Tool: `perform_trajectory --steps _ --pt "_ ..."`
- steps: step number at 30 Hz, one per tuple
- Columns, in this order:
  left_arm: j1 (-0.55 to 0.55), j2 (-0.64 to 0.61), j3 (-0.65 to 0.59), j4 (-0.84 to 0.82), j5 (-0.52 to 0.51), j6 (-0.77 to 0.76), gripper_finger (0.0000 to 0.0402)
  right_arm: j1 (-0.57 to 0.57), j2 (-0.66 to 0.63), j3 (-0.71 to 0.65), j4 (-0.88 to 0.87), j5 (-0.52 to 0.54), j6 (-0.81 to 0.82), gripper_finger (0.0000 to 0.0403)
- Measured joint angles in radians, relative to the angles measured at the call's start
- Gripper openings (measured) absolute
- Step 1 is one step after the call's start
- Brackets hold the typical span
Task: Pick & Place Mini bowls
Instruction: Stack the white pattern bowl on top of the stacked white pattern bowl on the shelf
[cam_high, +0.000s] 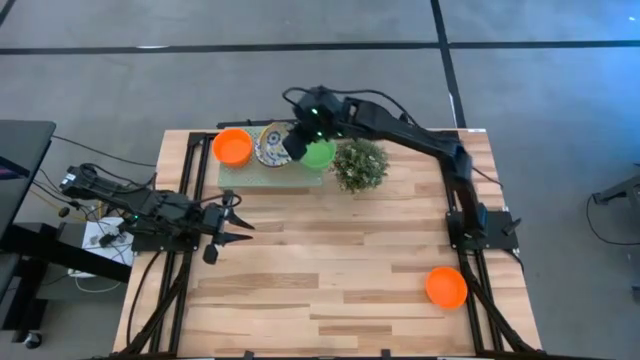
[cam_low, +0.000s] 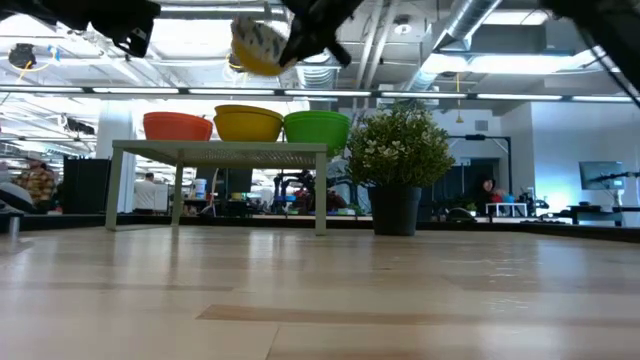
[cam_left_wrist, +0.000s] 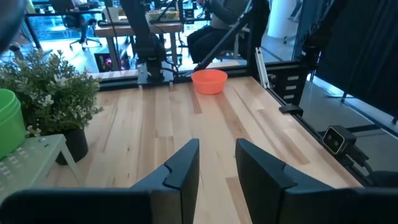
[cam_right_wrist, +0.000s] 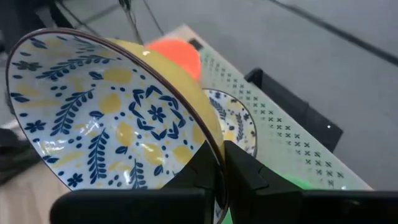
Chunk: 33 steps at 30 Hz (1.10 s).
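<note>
The right gripper (cam_right_wrist: 219, 163) is clamped on the rim of a floral bowl (cam_right_wrist: 106, 109), holding it tilted in the air above the small green stand (cam_high: 262, 176) at the upper middle of the high view. In the low view this lifted bowl (cam_low: 256, 45) hangs near the top of the frame, clear of the bowls on the stand.

On the stand sit three groups in a row: red-orange bowls (cam_high: 232, 146) at the left, floral bowls (cam_high: 270, 146) in the middle and green bowls (cam_high: 320, 154) at the right, next to the plant (cam_high: 359, 163). How many are stacked in each I cannot tell. One red-orange bowl (cam_high: 446, 286) still sits alone on the table at the lower right of the high view, well apart from the stand.

So the task looks late: one bowl is still to be moved to the stand, a second is in the air and yet to be set down, and the rest are already placed on the stand.

The left gripper (cam_high: 236, 225) rests at the left side of the table, fingers apart and empty.
</note>
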Motion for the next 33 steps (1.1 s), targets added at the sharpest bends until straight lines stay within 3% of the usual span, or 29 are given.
perform_trajectory --steps 9,17,33 --pt "0.000 0.025 0.000 0.000 0.000 -0.002 0.0106 -0.097 0.152 0.110 -0.029 -0.217 -0.016 0.0008" --pt "0.000 0.026 0.000 0.002 0.001 -0.003 0.0106 -0.135 0.155 0.108 -0.108 -0.218 -0.013 0.0010" --pt "0.000 0.026 0.000 0.007 0.001 -0.003 0.0106 -0.128 0.154 0.089 -0.084 -0.223 -0.024 0.0011"
